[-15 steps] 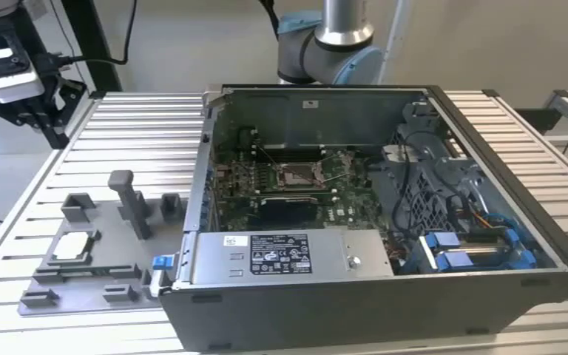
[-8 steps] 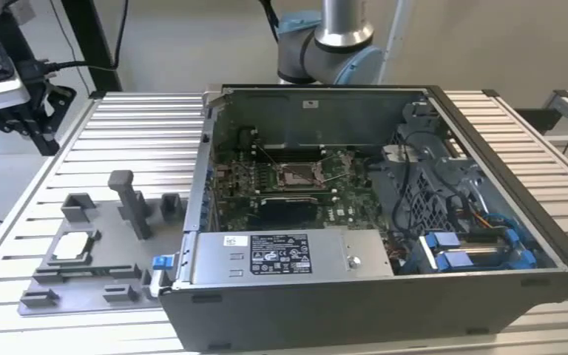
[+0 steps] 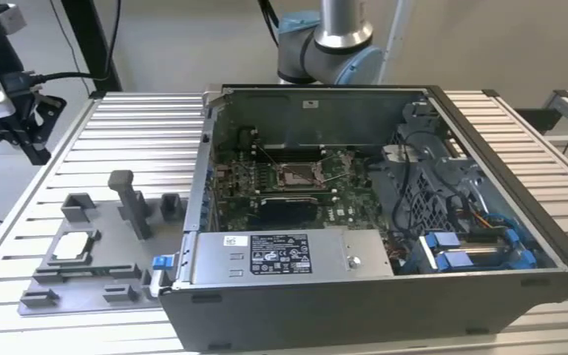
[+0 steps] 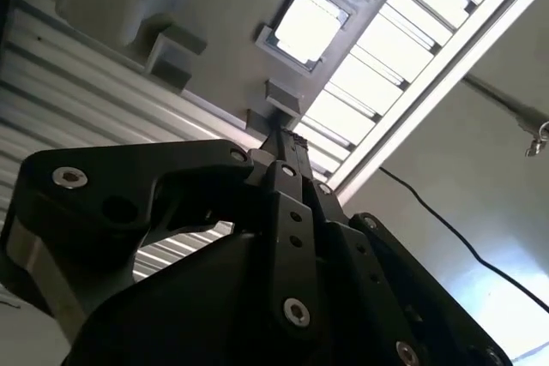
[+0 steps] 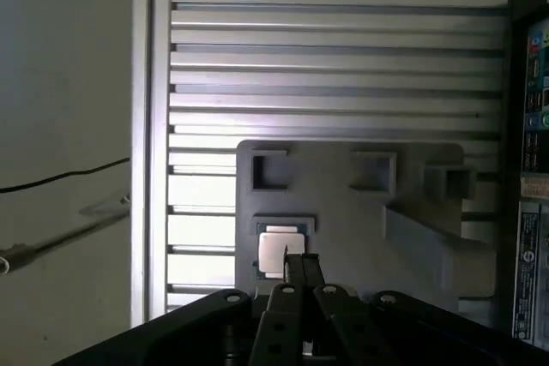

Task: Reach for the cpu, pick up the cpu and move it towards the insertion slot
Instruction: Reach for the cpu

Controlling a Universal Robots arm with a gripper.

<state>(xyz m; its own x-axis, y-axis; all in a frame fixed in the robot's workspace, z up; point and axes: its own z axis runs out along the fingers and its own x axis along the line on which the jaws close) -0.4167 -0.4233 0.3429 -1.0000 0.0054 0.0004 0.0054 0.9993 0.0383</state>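
A silvery surface of parallel ribbed metal slats carries two things. A grey plastic fixture tray with raised blocks lies flat toward the exterior view's left. Just beside it, toward the exterior view's right, an open dark computer case lies on its side.

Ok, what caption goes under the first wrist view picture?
The gripper faces the cpu lying in the grey fixture tray on the slatted table.
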